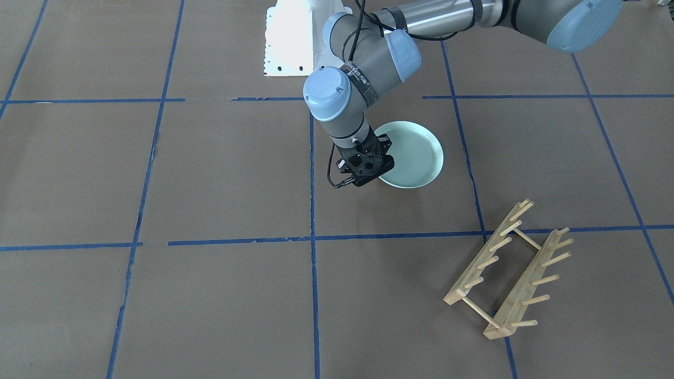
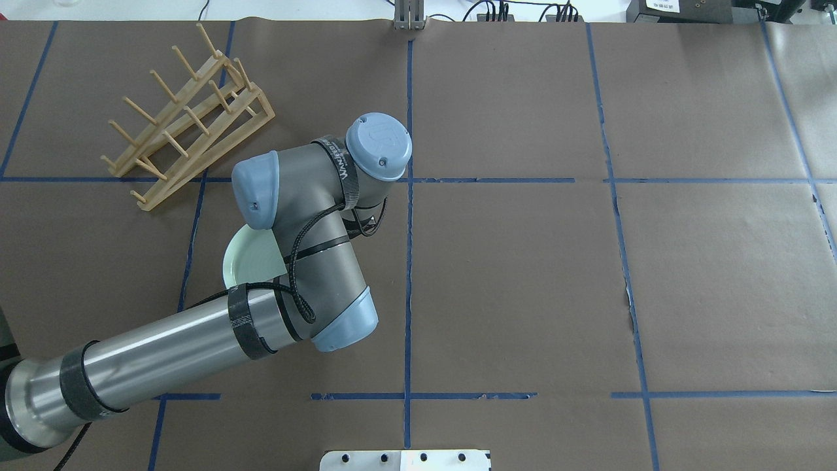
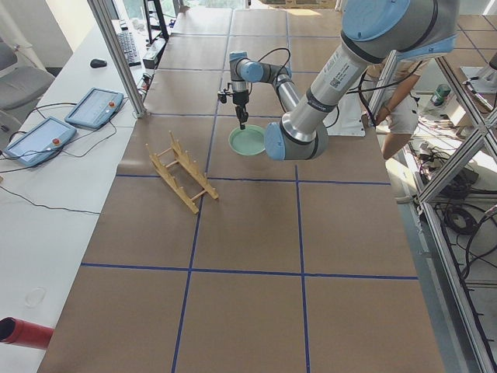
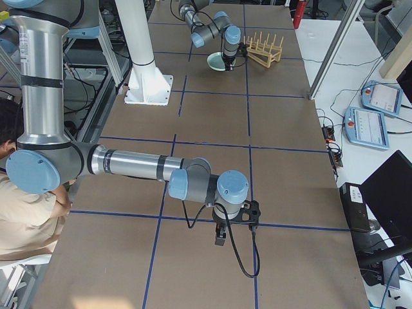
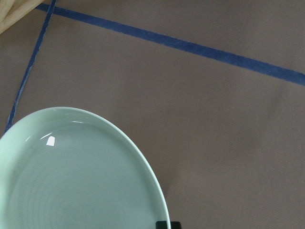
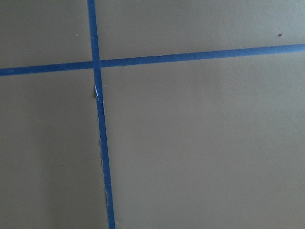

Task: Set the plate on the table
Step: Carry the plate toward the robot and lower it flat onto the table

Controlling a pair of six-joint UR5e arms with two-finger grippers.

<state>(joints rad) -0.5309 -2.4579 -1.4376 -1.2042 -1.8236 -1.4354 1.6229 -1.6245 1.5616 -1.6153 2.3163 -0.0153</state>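
The pale mint-green plate (image 1: 416, 152) is held a little above the brown table (image 1: 210, 173), over the square next to the robot base. My left gripper (image 1: 375, 176) points down at the plate's rim and looks shut on it. In the left wrist view the plate (image 5: 71, 181) fills the lower left, with a dark fingertip (image 5: 163, 224) at its rim. In the overhead view the arm hides most of the plate (image 2: 252, 261). My right gripper (image 4: 221, 238) shows only in the exterior right view, well above the bare table; I cannot tell whether it is open or shut.
The wooden peg rack (image 1: 508, 271) stands empty one square away from the plate, also in the overhead view (image 2: 186, 114). The white robot base (image 1: 289, 39) is at the table's edge. A person (image 4: 26, 206) sits beside the table behind the right arm.
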